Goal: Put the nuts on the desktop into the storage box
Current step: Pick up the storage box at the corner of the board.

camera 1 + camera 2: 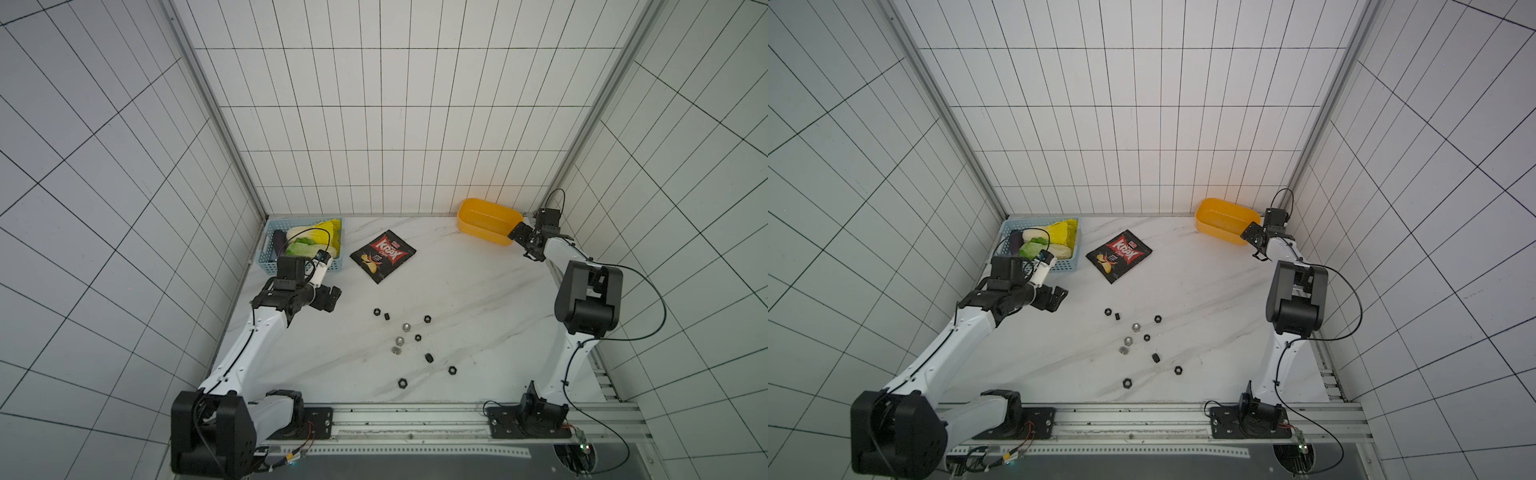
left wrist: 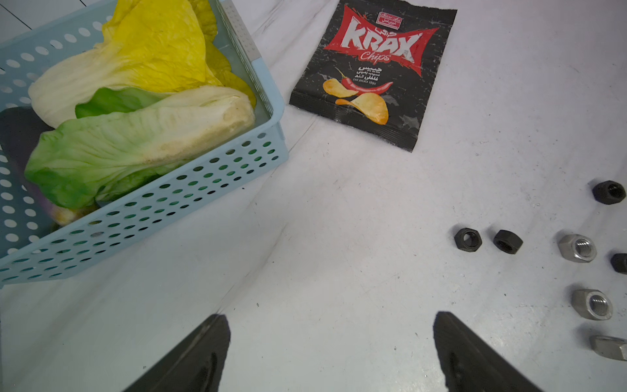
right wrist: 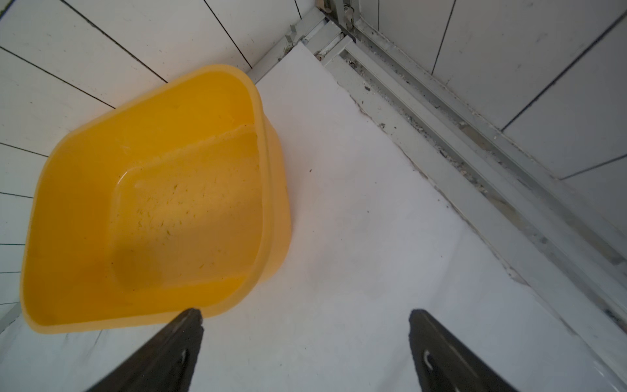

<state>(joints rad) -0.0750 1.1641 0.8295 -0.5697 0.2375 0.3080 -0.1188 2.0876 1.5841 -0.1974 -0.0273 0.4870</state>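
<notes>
White marbled desktop [image 1: 457, 299], tiled walls around. At far left I see the blue basket [image 1: 266, 245] of greens; my left gripper [image 2: 329, 317] hangs beside it, spread wide, holding nothing. Next comes the chip bag [image 1: 383, 255], then the nuts [image 1: 406, 327], scattered loose mid-table. The yellow storage box [image 1: 490, 224] sits back right, with my right gripper [image 3: 305, 314] wide, unloaded, at its wall.

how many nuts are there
10, all loose on the desktop, none in the storage box. Seven black nuts scatter mid-table toward the near edge; three silver nuts line up among them. None looks hidden.
</notes>
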